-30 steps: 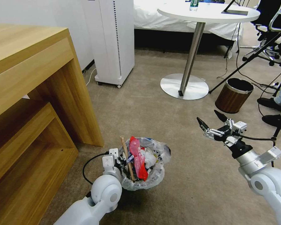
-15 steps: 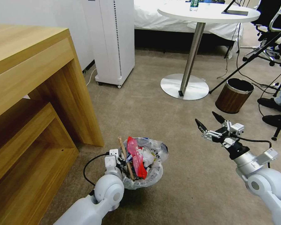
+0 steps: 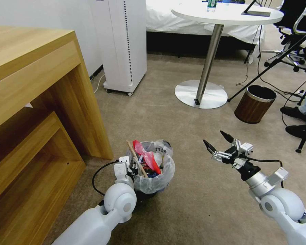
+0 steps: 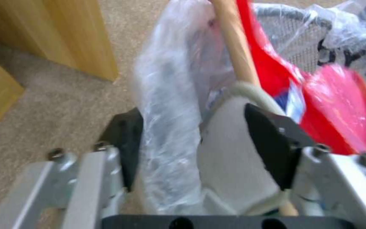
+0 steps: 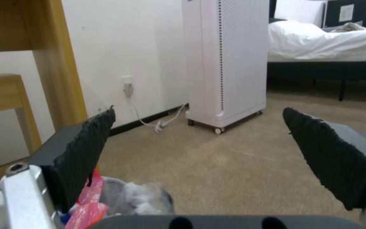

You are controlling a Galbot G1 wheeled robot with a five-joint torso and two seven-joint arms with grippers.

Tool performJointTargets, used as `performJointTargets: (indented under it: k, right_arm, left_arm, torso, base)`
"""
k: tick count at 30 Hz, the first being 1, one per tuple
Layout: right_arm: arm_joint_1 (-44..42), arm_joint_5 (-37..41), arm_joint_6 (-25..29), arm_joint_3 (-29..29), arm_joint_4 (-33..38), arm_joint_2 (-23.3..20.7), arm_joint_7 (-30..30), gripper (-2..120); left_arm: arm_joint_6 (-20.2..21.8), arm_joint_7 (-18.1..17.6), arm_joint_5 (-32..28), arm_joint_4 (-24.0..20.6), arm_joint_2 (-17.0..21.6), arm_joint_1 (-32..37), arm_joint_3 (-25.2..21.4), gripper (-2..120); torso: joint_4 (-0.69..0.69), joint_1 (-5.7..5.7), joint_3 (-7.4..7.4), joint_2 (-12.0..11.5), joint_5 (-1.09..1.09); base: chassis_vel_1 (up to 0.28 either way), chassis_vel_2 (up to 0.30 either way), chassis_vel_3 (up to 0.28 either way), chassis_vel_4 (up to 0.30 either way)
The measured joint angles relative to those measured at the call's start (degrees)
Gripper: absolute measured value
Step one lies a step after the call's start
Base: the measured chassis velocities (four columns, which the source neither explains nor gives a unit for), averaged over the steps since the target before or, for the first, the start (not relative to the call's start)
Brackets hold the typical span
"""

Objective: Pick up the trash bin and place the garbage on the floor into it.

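A: Head view first. How do the arms sit?

B: The left arm reaches forward low, its left gripper [image 3: 134,167] at the left rim of the trash bin [image 3: 154,178], on the carpet [image 3: 193,204] just off the corner of the wooden desk [image 3: 40,102]. The right gripper [image 3: 216,142] hangs in the air to the bin's right, well apart from it, its jaws spread wide with nothing between them.

A: Anything different from half a second back?

B: The bin with the left gripper has shifted left and a bit farther from the robot. The right gripper has drifted left and down with it, still spread.

A: And the bin itself?

B: Small, round and dark, lined with a translucent whitish bag [image 3: 159,173]. It's stuffed: a wooden stick [image 3: 136,163] pokes up at a slant, next to a red wrapper [image 3: 147,157]. The brown wood-grain bin [image 3: 254,103] stands far off by the round table's base [image 3: 200,94].

A: Left wrist view?

B: The gripper's black pads [image 4: 272,143] sit either side of the bag-covered rim, opening to let go of it. The stick [image 4: 236,47] and red wrapper [image 4: 340,105] rise just beyond, with mesh wall [image 4: 293,41] behind.

A: Right wrist view?

B: Two black pads [image 5: 85,152] stand far apart, empty. Below them the bin's bag top [image 5: 136,197] and a pink-red scrap [image 5: 90,203] peek in; beyond stands a white air purifier [image 5: 229,60].
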Motion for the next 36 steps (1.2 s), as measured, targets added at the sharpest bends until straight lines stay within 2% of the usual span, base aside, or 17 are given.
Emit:
performJointTargets:
  k: [7, 10, 16, 21, 24, 25, 27, 28, 30, 32, 33, 35, 36]
  right_arm:
    - [-1.5, 0.1, 0.2, 1.5, 1.0, 0.3, -0.4, 100]
    - [-1.9, 0.1, 0.3, 1.6, 1.3, 0.4, -0.5, 100]
    - [-2.4, 0.1, 0.4, 2.4, 2.6, 1.0, -0.5, 100]
    - [-2.8, 0.0, -0.1, 5.6, 4.0, 2.4, -0.4, 100]
    - [-2.2, -1.8, -1.1, 7.7, 5.2, 3.9, 4.2, 100]
    - [-2.2, -1.8, -1.1, 7.7, 5.2, 3.9, 4.2, 100]
    - [-1.2, -4.0, -3.1, 8.5, 5.5, 4.9, 9.9, 100]
    - [-0.8, -4.8, -4.4, 8.9, 5.5, 5.5, 12.8, 100]
    - [-0.5, -5.3, -5.3, 9.1, 5.6, 5.9, 15.0, 100]
    - [0.5, -7.4, -8.2, 10.0, 5.9, 7.4, 21.7, 100]
    - [0.5, -7.4, -8.2, 10.0, 5.9, 7.4, 21.7, 100]
    - [1.2, -11.8, -12.9, 11.8, 6.4, 9.7, 28.0, 100]
    - [1.4, -14.4, -15.2, 12.9, 6.7, 11.3, 31.9, 100]
  left_arm:
    - [0.1, 2.6, 4.0, -1.6, 0.1, 4.0, -4.5, 93]
    - [0.0, 3.6, 5.3, -2.3, 0.5, 5.4, -6.0, 99]
    - [-1.0, 5.4, 8.1, -4.5, 0.5, 9.6, -9.9, 100]
    - [-2.2, 8.9, 11.4, -10.1, -0.1, 15.7, -15.9, 100]
    - [-2.6, 12.6, 16.5, -17.9, -2.7, 22.6, -23.6, 100]
    - [-2.6, 12.6, 16.5, -17.9, -2.7, 22.6, -23.6, 100]
    - [-2.8, 14.8, 20.4, -22.2, -5.0, 26.5, -28.2, 100]
    - [-3.3, 16.2, 22.2, -23.4, -5.7, 27.9, -30.2, 100]
    - [-3.8, 17.1, 23.6, -24.1, -6.2, 28.9, -31.4, 100]
    - [-5.1, 19.4, 28.1, -25.6, -8.0, 31.4, -34.9, 100]
    - [-5.1, 19.4, 28.1, -25.6, -8.0, 31.4, -34.9, 100]
    - [-6.0, 20.0, 34.3, -26.9, -10.1, 33.3, -38.2, 100]
    - [-6.1, 20.3, 39.7, -28.2, -12.9, 34.0, -40.5, 100]
  torso:
    - [0.00, 0.00, 0.00, 0.0, 0.00]
    - [0.00, 0.00, -0.01, 0.0, 0.00]
    - [0.00, 0.00, 0.00, 0.0, 0.00]
    - [-0.01, 0.00, -0.01, 0.0, -0.01]
    - [0.01, 0.00, -0.01, 0.0, 0.01]
    - [0.01, 0.00, -0.01, 0.0, 0.01]
    - [0.01, 0.00, -0.01, 0.0, 0.01]
    - [0.00, 0.00, -0.01, 0.0, 0.01]
    - [0.00, 0.00, -0.01, 0.0, 0.01]
    - [0.01, 0.00, -0.01, 0.0, 0.01]
    - [0.01, 0.00, -0.01, 0.0, 0.01]
    - [0.01, 0.00, -0.01, 0.0, 0.00]
    - [0.01, 0.00, -0.01, 0.0, 0.01]
  base:
    - [0.000, 0.000, 0.000, 0.000]
    - [0.000, 0.000, 0.000, 0.000]
    - [0.000, 0.000, 0.000, 0.000]
    - [0.000, 0.000, 0.000, 0.000]
    - [0.000, 0.000, 0.000, 0.000]
    - [0.000, 0.000, 0.000, 0.000]
    - [0.000, 0.000, 0.000, 0.000]
    - [0.000, 0.000, 0.000, 0.000]
    - [0.000, 0.000, 0.000, 0.000]
    - [0.000, 0.000, 0.000, 0.000]
    - [0.000, 0.000, 0.000, 0.000]
    - [0.000, 0.000, 0.000, 0.000]
    - [0.000, 0.000, 0.000, 0.000]
